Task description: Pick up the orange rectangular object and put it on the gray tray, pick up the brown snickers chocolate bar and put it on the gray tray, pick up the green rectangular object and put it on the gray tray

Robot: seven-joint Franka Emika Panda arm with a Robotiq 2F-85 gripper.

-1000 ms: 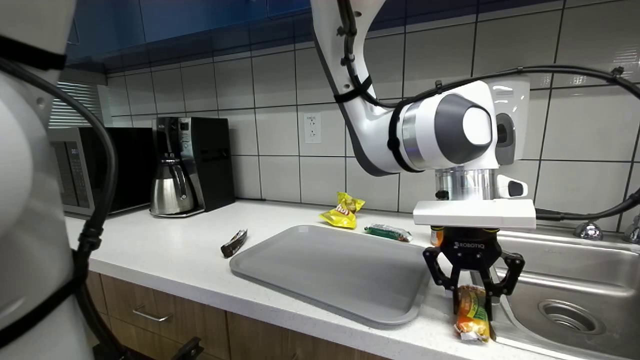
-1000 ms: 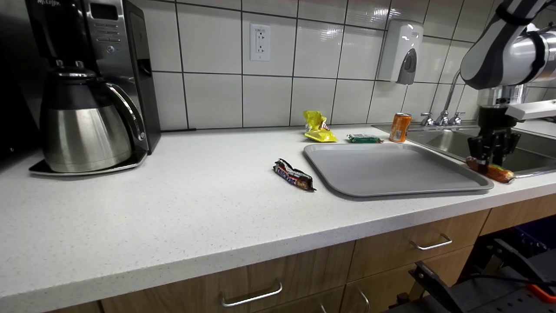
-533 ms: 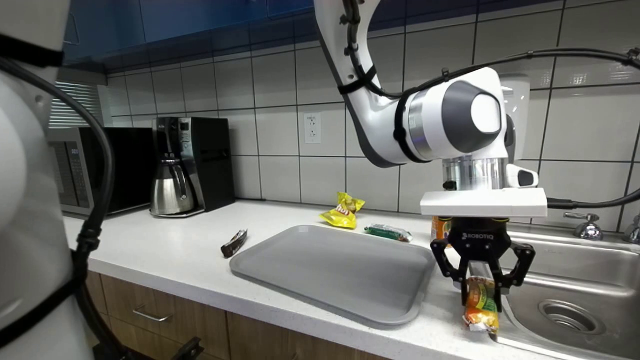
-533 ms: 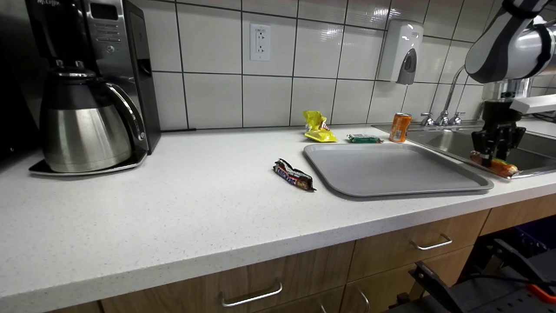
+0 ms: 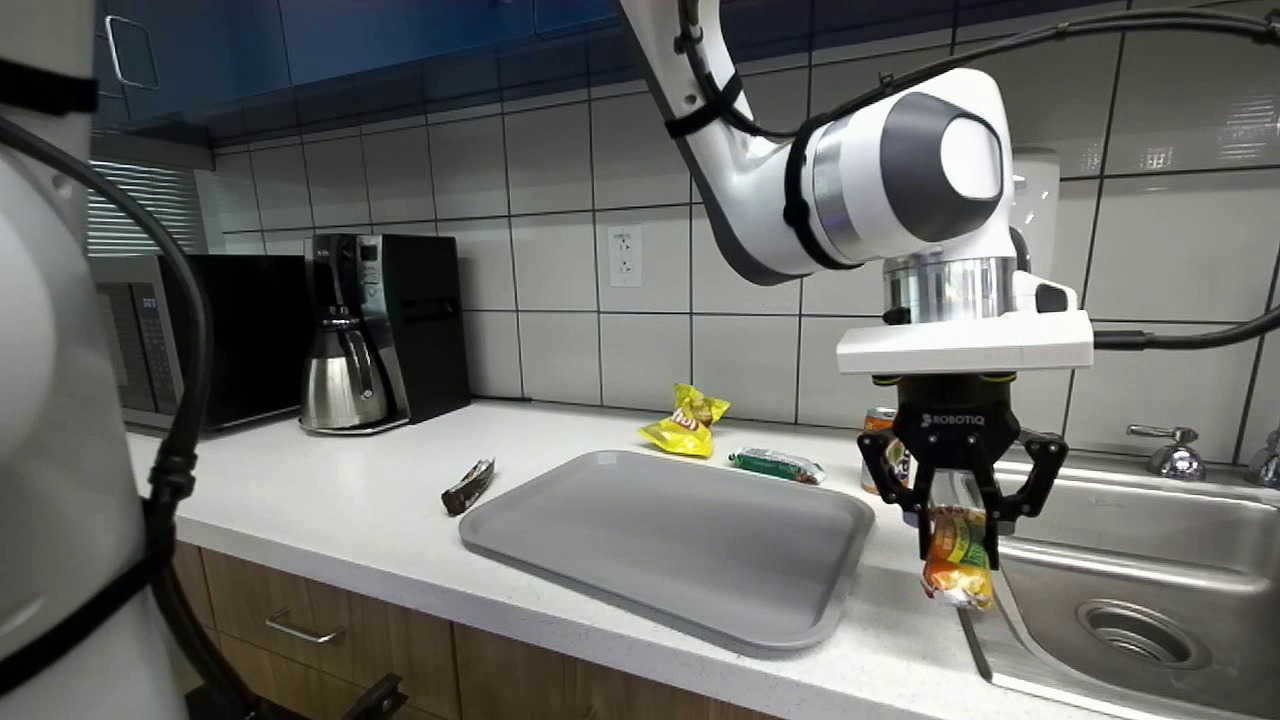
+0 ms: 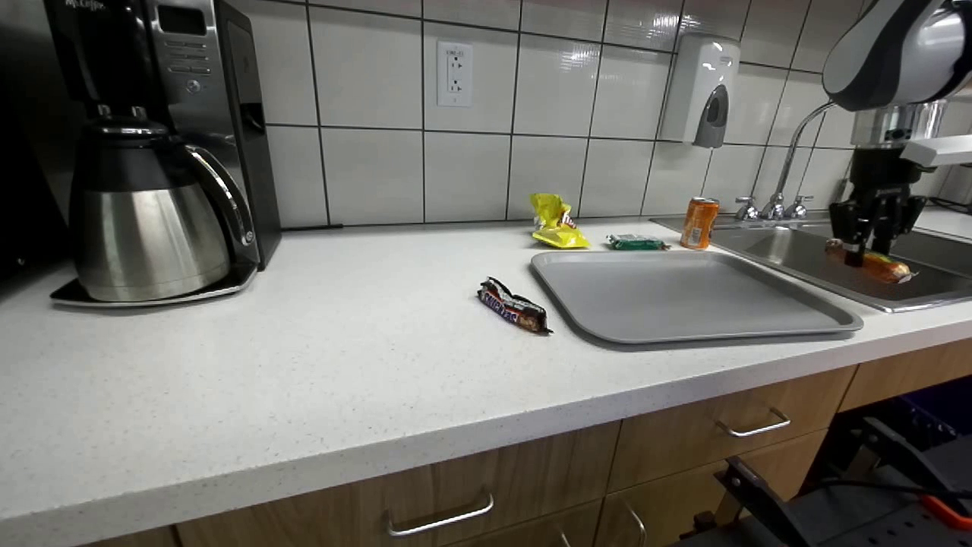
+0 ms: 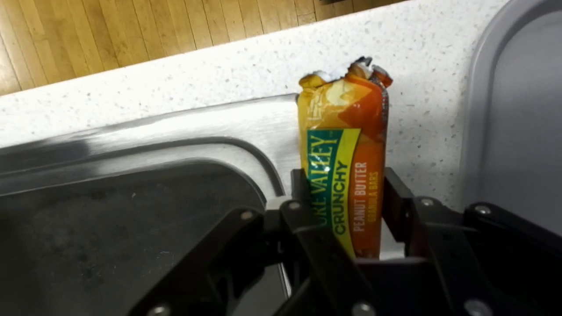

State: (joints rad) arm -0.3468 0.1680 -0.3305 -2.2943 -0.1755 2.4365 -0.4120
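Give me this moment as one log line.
claw shut on orange packet; held up near sink edge; not yet on gray tray; Snickers bar, green bar on counter

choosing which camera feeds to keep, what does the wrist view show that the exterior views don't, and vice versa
Only the wrist view: the plank floor and readable CRUNCHY lettering.
Only the exterior views: the Snickers bar, green bar, yellow bag, drink can and coffee maker.
Both: the gripper closed on the orange packet, the gray tray and the sink.
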